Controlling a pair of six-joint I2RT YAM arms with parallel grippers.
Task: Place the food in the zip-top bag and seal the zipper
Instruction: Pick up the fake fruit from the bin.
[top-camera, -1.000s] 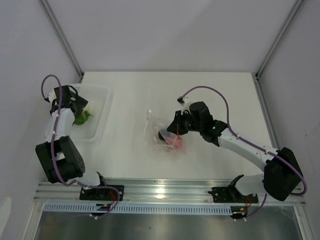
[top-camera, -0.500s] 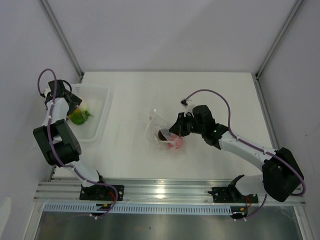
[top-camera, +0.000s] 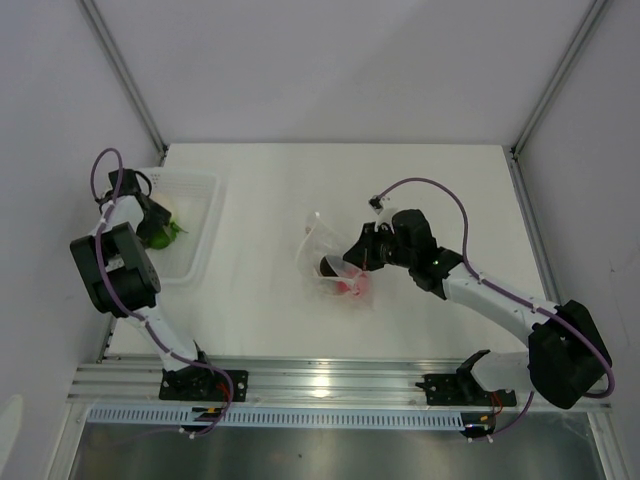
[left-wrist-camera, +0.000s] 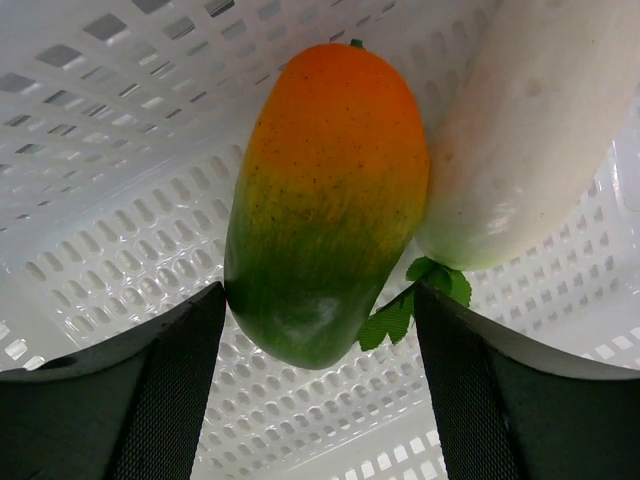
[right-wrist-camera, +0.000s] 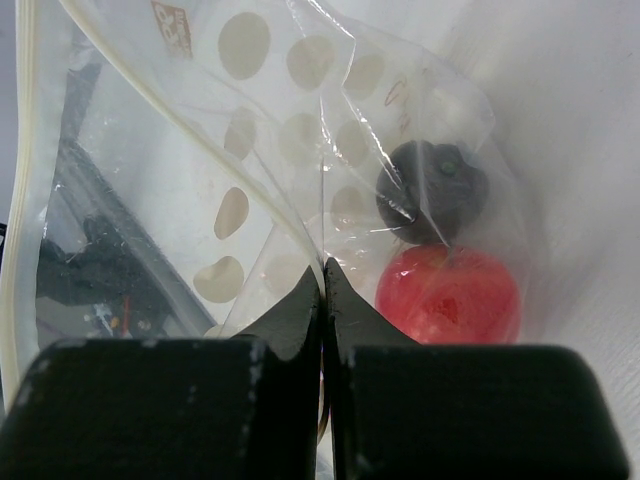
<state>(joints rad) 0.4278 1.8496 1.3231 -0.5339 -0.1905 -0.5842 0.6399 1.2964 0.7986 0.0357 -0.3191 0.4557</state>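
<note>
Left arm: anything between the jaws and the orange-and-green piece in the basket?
Green leaves, at one jaw. The orange-and-green piece lies in the white basket, between the open jaws of the left gripper. The white oblong piece touches it, close to one jaw.

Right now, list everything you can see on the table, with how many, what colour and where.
table: 1, white, under everything
basket: 1, white perforated, far left of the table
orange-and-green piece: 1, orange fading to green, in the basket
white oblong piece: 1, white, with green leaves, in the basket, against the orange-and-green piece
zip-top bag: 1, clear with pale dots, table centre
red ball: 1, red, inside the bag
dark piece: 1, black, inside the bag, beside the red ball
left gripper: 1, black fingers, open, straddling the orange-and-green piece
right gripper: 1, black fingers, shut on the bag
</note>
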